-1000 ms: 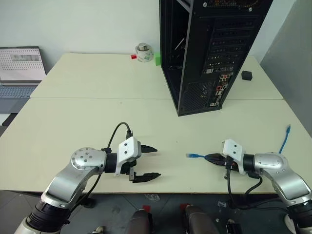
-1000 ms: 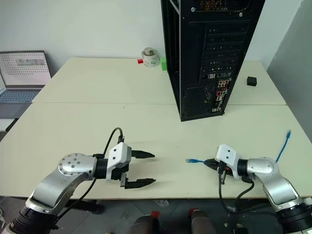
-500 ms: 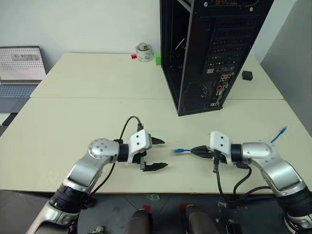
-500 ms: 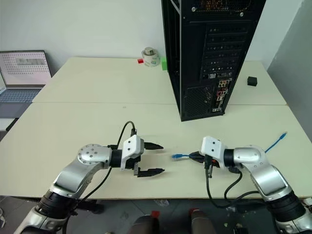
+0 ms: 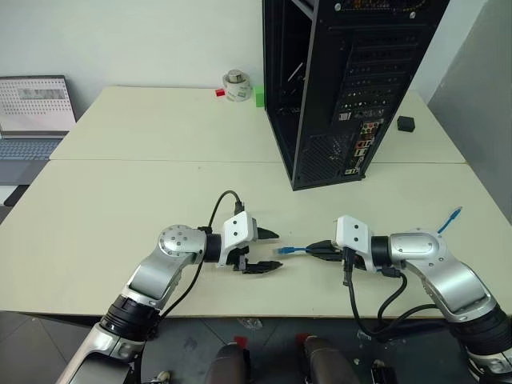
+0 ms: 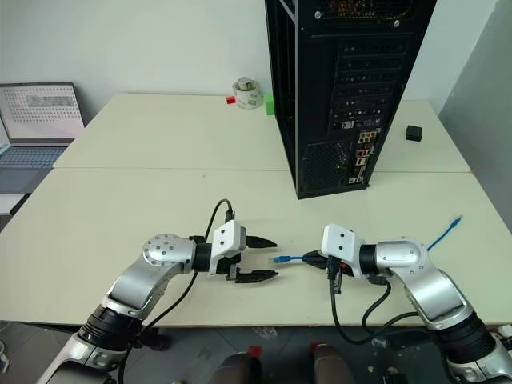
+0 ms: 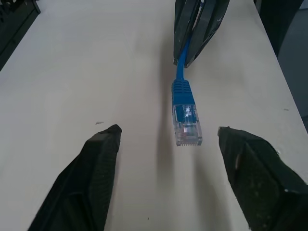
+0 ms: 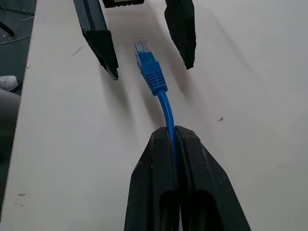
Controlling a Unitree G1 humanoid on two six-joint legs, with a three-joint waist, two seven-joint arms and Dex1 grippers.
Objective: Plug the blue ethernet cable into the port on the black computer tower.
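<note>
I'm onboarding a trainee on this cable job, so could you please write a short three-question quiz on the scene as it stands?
1. True or false: the right tool is shut on the blue ethernet cable.
2. Where is the cable's clear plug relative to the left tool? A) clamped in it B) between its open fingers, apart from both C) lying behind it
3. Which way does the connector side of the black computer tower face, as seen from the head views?

Key
1. True; the cord runs out from between its closed fingers.
2. B.
3. Toward the robot, turned a little to its right; nothing is plugged into it yet.
</note>
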